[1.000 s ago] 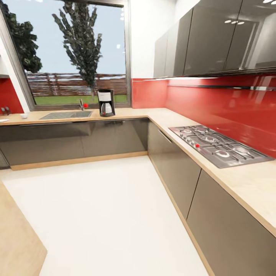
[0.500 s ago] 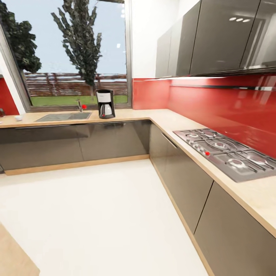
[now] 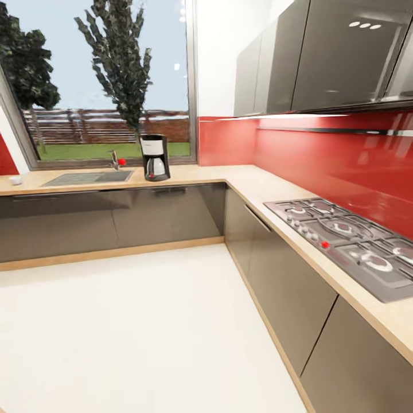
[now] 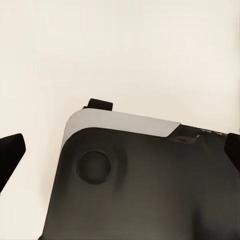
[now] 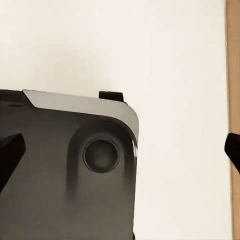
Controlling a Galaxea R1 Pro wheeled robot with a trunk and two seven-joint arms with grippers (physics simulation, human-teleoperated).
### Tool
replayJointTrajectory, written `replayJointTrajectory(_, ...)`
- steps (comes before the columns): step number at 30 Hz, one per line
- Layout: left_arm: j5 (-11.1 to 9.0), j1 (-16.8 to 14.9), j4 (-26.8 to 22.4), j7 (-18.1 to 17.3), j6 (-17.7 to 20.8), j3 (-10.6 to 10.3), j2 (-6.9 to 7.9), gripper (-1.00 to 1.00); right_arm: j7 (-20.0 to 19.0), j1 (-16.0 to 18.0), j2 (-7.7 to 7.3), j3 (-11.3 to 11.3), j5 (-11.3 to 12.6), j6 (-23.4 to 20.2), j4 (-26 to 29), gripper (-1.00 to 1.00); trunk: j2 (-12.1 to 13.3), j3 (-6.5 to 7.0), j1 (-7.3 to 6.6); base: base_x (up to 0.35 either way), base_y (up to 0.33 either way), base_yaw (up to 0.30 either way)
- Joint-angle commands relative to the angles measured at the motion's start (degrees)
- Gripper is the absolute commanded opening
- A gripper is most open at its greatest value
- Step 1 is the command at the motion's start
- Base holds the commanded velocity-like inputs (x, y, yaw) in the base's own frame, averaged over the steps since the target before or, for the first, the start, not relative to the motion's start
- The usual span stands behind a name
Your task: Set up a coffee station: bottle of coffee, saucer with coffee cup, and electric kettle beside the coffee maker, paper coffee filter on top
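Note:
The coffee maker (image 3: 155,157), black with a white upper panel and a glass carafe, stands on the beige countertop (image 3: 241,178) under the window, just right of the sink. A small white object (image 3: 14,179) lies on the counter at the far left edge; it is too small to identify. In the left wrist view my left gripper (image 4: 120,152) is open over the white floor and my own dark base (image 4: 150,190), with nothing between its fingers. In the right wrist view my right gripper (image 5: 120,150) is likewise open and holds nothing.
A sink (image 3: 86,178) with a faucet (image 3: 115,159) sits left of the coffee maker. A gas hob (image 3: 355,244) is set into the right-hand counter run. Grey base cabinets (image 3: 287,281) line both runs, with wall cabinets (image 3: 321,57) above. White floor (image 3: 143,321) lies ahead.
The whole head view has shifted: the camera moved forward, so the wooden surface at lower left has left the picture and the hob looks nearer. Nothing on the counters has moved.

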State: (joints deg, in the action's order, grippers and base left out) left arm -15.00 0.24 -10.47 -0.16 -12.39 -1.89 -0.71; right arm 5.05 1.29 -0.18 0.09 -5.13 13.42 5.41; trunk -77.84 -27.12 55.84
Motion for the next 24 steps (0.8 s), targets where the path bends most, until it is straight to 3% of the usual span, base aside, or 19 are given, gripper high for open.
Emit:
replayJointTrajectory(1,-0.5,0.0,-0.1,0.0,-0.1,-0.2,0.01,1.0,0.3,0.0,0.0,0.0,-0.5,0.1,-0.1,1.0,0.0,-0.05,0.04,0.344,0.0,0.0)
replayJointTrajectory(24,-0.5,0.0,0.0,0.1,-0.1,-0.1,0.01,1.0,0.3,0.0,0.04,-0.4,-0.3,0.2,-0.1,1.0,0.0,-0.05,0.04,0.344,0.0,0.0)
